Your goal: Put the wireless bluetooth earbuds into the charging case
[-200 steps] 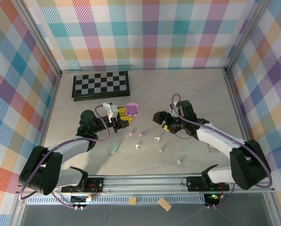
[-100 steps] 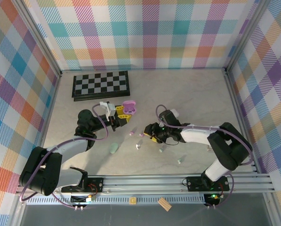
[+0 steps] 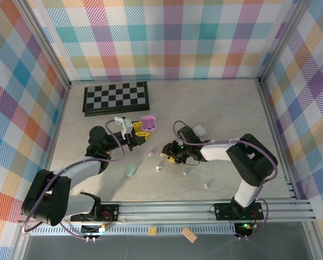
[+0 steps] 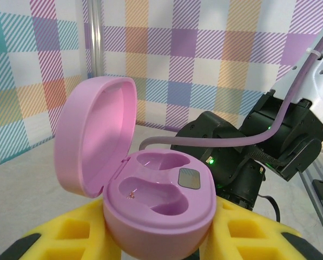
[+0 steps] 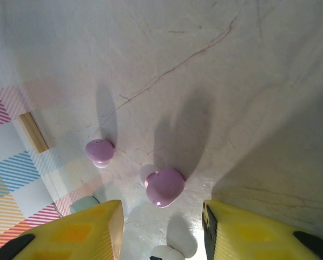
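Observation:
My left gripper [image 3: 140, 134] is shut on the base of the purple charging case [image 3: 148, 123], held above the table with its lid up. In the left wrist view the case [image 4: 158, 200] shows two bare wells above the yellow fingers [image 4: 258, 241]. My right gripper [image 3: 168, 154] is low over the table, jaws apart. One purple earbud [image 5: 164, 187] lies just beyond its yellow fingertips [image 5: 91, 225], untouched. A second purple earbud [image 5: 99, 152] lies farther left, also seen from above [image 3: 150, 154]. A white earbud [image 3: 158, 169] and two mint earbuds [image 3: 186, 173] [image 3: 206, 186] lie loose nearby.
A folded chessboard [image 3: 116, 97] lies at the back left. A shut mint case [image 3: 130, 171] rests near the left arm, and a white case [image 3: 200, 130] sits behind the right arm. Checked walls close in the table on three sides.
My right arm has swung left and down onto the purple earbuds, and its jaws have narrowed. The left gripper with the case has stayed almost still.

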